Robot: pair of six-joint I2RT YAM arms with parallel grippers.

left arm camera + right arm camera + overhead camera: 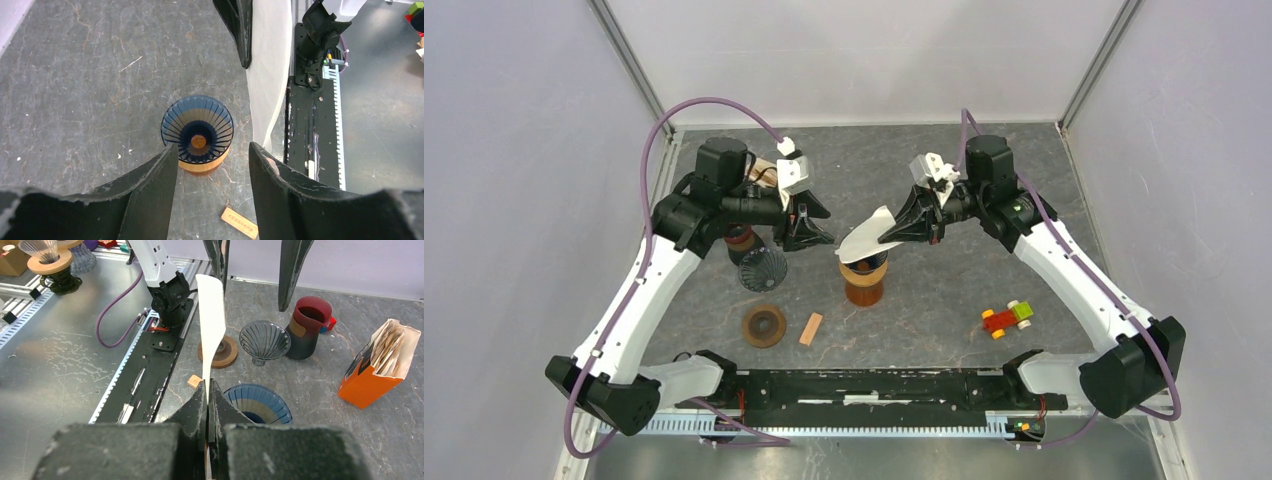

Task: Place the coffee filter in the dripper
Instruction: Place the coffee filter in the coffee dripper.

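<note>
1. Your right gripper (pixel 207 405) has its jaws pressed together on one edge of the white folded paper coffee filter (pixel 211 325). The sheet is flat, not opened into a cone.
2. The filter's long axis runs from those fingertips out toward the left arm, and its free end reaches over the dripper.
3. The dark blue ribbed dripper (pixel 197 127) stands upright on its round wooden base near the middle of the grey stone-patterned table (pixel 944 300). Its mouth faces up and is empty. It lies below and just ahead of your right fingertips.
4. Your left gripper (pixel 212 170) hovers above the same dripper with its jaws apart, holding nothing. The filter's free edge hangs just beside one of its fingers; whether they touch cannot be told.
5. Both arms are about equally near the dripper. The flat filter will probably need spreading before it seats, and the open left jaws look well placed for that.
6. On the left half of the table are a clear glass ribbed dripper (pixel 265 340), a dark red pitcher (pixel 307 330) and an orange carton of filters (pixel 367 382).
7. Toward the near edge lie a brown wooden ring (pixel 765 325), a small wooden block (pixel 811 328) and a toy car (pixel 1007 317).
</note>
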